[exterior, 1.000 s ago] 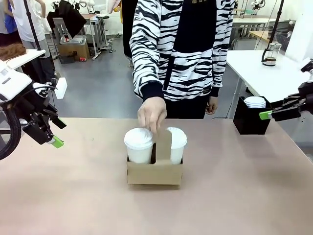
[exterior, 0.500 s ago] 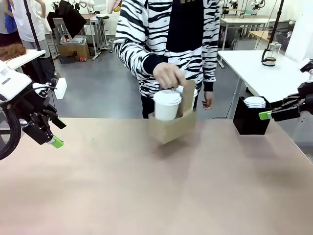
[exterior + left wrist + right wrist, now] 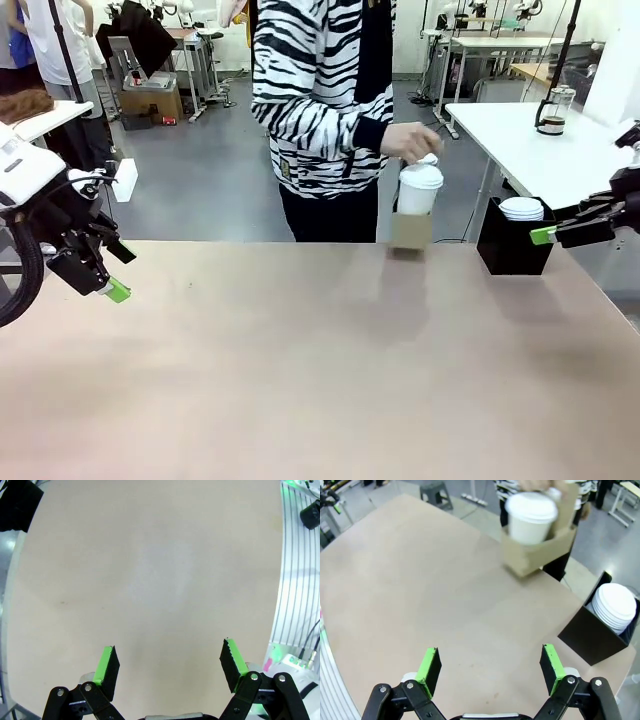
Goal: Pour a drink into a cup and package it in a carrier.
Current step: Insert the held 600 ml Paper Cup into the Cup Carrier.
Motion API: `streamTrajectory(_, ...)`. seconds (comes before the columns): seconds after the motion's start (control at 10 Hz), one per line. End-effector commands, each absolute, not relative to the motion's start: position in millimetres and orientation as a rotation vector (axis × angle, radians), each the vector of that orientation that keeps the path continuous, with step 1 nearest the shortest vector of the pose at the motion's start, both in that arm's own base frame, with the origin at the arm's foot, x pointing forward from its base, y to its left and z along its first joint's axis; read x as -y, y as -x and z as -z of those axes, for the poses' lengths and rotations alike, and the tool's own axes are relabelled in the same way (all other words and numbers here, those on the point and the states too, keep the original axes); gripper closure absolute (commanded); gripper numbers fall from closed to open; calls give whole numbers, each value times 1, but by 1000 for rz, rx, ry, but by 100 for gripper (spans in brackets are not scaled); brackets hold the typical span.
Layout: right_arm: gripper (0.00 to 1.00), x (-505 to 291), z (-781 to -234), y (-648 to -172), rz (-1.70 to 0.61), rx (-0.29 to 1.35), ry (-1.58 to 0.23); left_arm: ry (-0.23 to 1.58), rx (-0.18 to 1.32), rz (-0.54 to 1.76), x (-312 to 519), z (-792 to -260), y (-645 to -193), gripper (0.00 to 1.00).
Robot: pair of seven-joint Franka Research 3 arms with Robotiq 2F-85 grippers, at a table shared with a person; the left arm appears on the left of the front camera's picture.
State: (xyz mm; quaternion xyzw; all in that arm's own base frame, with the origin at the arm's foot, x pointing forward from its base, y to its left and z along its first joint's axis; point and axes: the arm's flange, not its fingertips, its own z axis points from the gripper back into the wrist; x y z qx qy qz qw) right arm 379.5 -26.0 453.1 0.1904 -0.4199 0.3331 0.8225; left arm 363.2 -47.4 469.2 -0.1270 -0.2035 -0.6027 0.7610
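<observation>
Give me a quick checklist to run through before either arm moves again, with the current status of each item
1. Left pincer open, holding nothing: ok.
2. Right pincer open, holding nothing: ok.
3. Lidded cup seated in carrier: ok.
4. Carrier resting on the table: not ok, the person's hand holds it in the air.
5. Person's hand away from both pincers: ok.
6. Black box of lids undisturbed: ok.

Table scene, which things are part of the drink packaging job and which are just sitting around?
Job:
carrier, held off the table in the person's hand
cup, lidded, in the carrier

Lying about:
black box
stack of lids in the box
glass jug on the far table
</observation>
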Motion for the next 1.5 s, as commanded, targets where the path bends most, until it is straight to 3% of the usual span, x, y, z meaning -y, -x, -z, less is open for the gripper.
streamTrajectory(0.0,0,27,-453,-379,-702,901,-397,294,453,1314,47,-469,-363,0)
streamTrajectory(1.4,0,27,-453,-379,-702,901,-397,294,453,1314,47,-469,-363,0)
